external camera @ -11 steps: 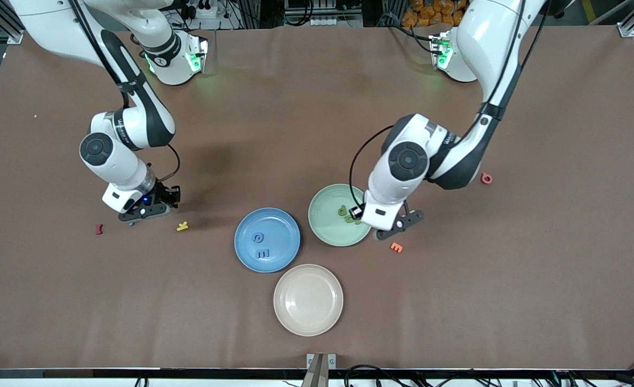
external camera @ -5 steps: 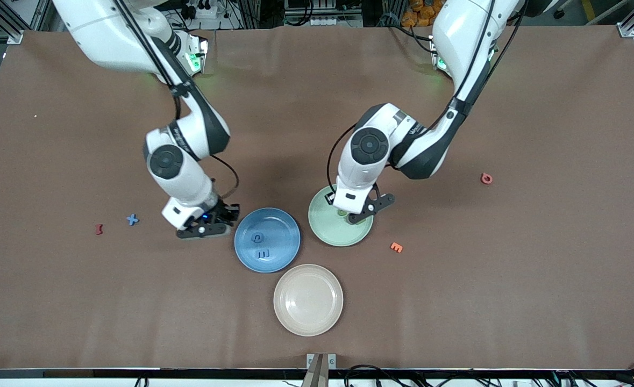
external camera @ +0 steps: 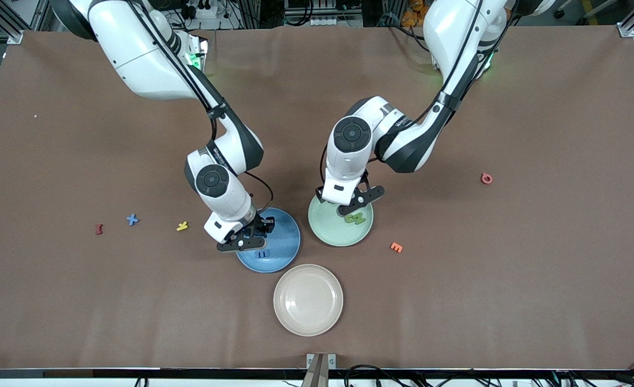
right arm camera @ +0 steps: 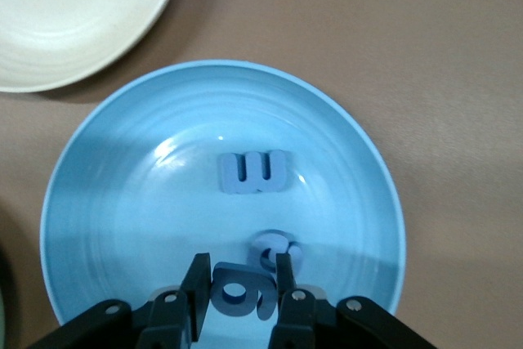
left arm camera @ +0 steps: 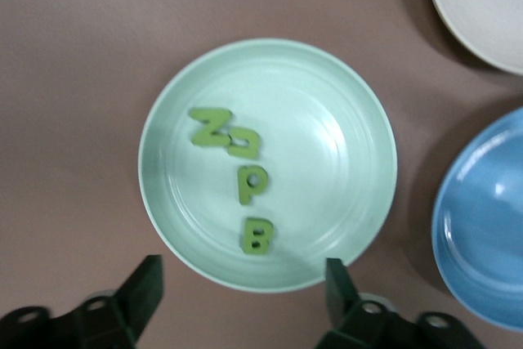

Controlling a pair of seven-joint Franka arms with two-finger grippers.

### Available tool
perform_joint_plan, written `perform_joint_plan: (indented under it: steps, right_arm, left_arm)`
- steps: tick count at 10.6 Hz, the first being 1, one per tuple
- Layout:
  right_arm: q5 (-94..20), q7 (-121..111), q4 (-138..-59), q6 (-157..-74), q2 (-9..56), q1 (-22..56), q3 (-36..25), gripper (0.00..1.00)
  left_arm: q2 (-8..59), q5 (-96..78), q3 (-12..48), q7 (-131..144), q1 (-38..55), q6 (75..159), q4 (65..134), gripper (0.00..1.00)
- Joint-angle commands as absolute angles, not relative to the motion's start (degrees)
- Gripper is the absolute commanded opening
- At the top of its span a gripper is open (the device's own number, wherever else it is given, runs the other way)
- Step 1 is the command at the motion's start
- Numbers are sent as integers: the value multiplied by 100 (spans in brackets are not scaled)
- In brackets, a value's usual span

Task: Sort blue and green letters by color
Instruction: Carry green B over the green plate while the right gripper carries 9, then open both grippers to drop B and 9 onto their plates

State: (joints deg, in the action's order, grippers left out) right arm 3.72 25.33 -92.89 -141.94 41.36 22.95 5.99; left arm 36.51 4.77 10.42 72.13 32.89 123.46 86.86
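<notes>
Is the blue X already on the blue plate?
No, the blue X lies on the table, toward the right arm's end, off the blue plate.

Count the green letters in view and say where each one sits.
4, all lying in the green plate under the open left gripper: N, J, P and B. None shows elsewhere on the table.
</notes>
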Motion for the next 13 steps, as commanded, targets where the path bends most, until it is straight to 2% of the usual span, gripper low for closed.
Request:
perform_joint_plan:
  steps: [1,2,4,9,13]
  right_arm:
    - [422,2750,-8921,-14098,4315,2312,571,61]
    - [431,2847,-8921,-14124,4315,2277,571,100]
    - [501,2769,-8903,-14124,4307,2241,563,100]
    - [483,567,-8868,-14045,4254,1505,536,100]
    - [605,-787,-8868,-13834,4263,837,440,100]
  left_arm:
    - [3648,624,949,7129,2867,12296,8587,100]
    - [3647,624,949,6867,2604,12296,8578,100]
    - [3595,624,941,6217,2086,12287,8587,100]
    - [3420,546,1011,4826,1073,11200,8683,100]
    - [2604,-131,1221,4649,221,10978,9436,100]
